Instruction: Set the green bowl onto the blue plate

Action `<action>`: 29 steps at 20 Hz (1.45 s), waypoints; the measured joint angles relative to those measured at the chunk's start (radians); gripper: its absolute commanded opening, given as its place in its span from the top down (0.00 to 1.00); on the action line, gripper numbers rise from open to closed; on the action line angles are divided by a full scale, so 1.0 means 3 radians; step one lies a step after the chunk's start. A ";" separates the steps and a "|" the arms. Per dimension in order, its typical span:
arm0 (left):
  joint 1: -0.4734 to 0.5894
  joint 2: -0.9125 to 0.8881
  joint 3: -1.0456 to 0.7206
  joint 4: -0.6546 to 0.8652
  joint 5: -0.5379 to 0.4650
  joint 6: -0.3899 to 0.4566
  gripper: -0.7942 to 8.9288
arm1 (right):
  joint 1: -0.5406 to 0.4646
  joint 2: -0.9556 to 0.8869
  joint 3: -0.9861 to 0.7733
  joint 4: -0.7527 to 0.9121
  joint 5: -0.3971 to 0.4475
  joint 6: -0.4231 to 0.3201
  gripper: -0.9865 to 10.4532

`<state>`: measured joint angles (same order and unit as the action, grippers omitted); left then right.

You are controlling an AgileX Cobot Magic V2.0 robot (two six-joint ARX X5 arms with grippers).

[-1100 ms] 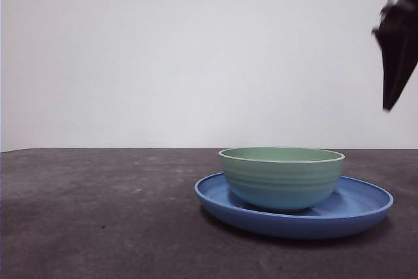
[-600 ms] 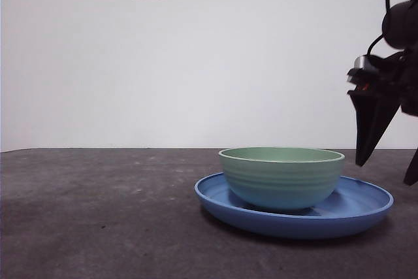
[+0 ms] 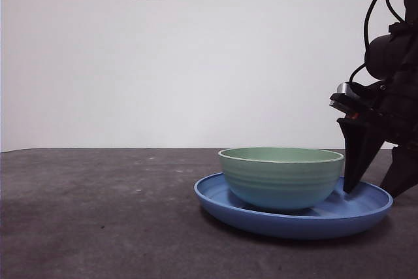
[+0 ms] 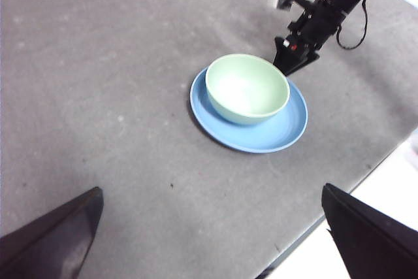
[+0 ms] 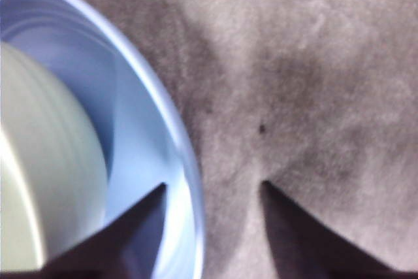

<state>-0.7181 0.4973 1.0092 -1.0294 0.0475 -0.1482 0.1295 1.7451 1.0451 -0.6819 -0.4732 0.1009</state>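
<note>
Both spread jaws of the right end effector have dropped to straddle the blue plate rim beside the green bowl.

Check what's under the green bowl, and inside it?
The green bowl sits on the blue plate; its base hides the plate's centre. Inside it looks empty. The open right gripper straddles the plate's rim.

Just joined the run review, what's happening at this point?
The green bowl sits in the blue plate. The right gripper is low at the plate's rim with jaws open, one over the plate and one outside, holding nothing. The left gripper waits high above the table, open and empty.
</note>
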 measured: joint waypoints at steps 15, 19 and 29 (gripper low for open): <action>0.0000 0.0000 0.0000 -0.0048 0.0000 0.0000 0.25 | 0.0027 -0.0127 -0.0009 0.0019 0.0019 0.0000 0.91; 0.0000 0.0000 0.0000 -0.0048 0.0000 0.0000 0.25 | 0.0025 -0.0267 -0.0009 -0.0014 0.0052 0.0004 0.91; 0.0000 0.0000 0.0000 -0.0048 0.0000 0.0000 0.25 | 0.0062 -0.0412 -0.0011 -0.0022 -0.0247 0.0156 0.91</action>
<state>-0.7181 0.4973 1.0092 -1.0439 0.0475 -0.1482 0.1482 1.6215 1.0416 -0.6884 -0.5472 0.1478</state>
